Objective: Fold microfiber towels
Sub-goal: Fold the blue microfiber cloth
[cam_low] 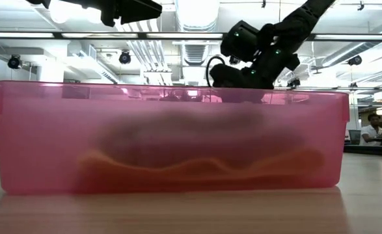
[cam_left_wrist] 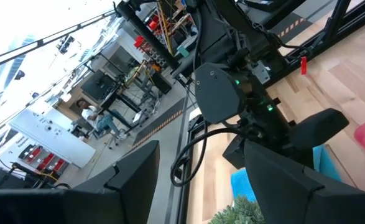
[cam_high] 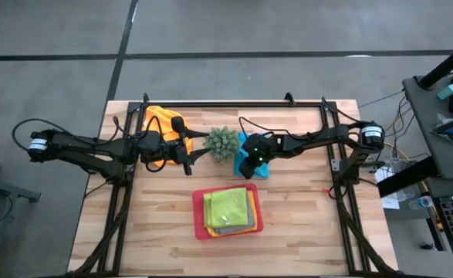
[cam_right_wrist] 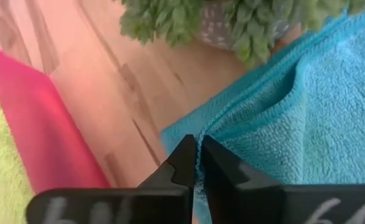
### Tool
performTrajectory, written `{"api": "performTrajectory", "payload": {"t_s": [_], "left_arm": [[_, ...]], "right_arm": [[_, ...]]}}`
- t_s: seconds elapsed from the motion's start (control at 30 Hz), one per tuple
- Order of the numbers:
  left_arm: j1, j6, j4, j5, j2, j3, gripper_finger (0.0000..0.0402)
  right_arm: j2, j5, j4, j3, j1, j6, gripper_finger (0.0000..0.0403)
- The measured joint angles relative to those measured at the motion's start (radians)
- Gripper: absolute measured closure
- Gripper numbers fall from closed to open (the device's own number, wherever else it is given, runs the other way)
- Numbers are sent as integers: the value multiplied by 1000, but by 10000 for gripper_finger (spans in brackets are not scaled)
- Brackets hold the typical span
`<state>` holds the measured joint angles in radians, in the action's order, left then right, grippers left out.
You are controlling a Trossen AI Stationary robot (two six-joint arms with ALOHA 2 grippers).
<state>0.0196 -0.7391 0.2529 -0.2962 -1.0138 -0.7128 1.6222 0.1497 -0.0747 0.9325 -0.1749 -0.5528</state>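
A light blue towel [cam_right_wrist: 294,106] lies bunched on the table right of the small green plant [cam_high: 221,143]. My right gripper [cam_right_wrist: 198,163] slants down over it and is shut on its edge. A lime green towel [cam_high: 230,207] tops a folded stack in the pink tray [cam_high: 199,208] near the table's middle front. An orange towel [cam_high: 158,122] lies at the far left, partly under my left arm. My left gripper [cam_left_wrist: 201,186] hovers level above the table left of the plant, open and touching nothing. My right gripper pinches the light blue towel's hemmed edge [cam_right_wrist: 202,138] between its two fingertips, close to a corner. The fingers slant down from the table's right side. Beside the hold the cloth rises in a soft fold [cam_right_wrist: 294,74], and the rest lies on the table.
The plant [cam_right_wrist: 232,18] stands right beside the blue towel, between the two grippers. The pink tray [cam_low: 171,136] fills the low view. Black frame rails [cam_high: 234,104] run along the table's far and side edges. Bare wood [cam_high: 303,208] lies right of the tray.
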Motion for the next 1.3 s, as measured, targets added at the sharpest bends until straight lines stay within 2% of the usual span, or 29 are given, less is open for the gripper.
{"api": "performTrajectory", "payload": {"t_s": [0.1, 0.4, 0.57, 0.7, 0.87, 0.97, 1.2, 1.3], "left_arm": [[0, 0, 0, 0, 0, 0, 182], [0, 0, 0, 0, 0, 0, 182], [0, 0, 0, 0, 0, 0, 182], [0, 0, 0, 0, 0, 0, 182], [0, 0, 0, 0, 0, 0, 182], [0, 0, 0, 0, 0, 0, 182], [0, 0, 0, 0, 0, 0, 182], [0, 0, 0, 0, 0, 0, 182]], "right_arm": [[0, -2, -3, 3, 0, -16, 365], [-17, 9, -2, 34, 1, 22, 269], [-46, -2, -110, 72, -4, 57, 252], [-58, -131, -252, 83, -5, 92, 274], [-51, -273, -344, 50, -11, 82, 342], [-48, -281, -335, 17, -15, 82, 384], [-46, -282, -359, -14, -15, 94, 393], [-44, -282, -434, -22, -19, 102, 394]]}}
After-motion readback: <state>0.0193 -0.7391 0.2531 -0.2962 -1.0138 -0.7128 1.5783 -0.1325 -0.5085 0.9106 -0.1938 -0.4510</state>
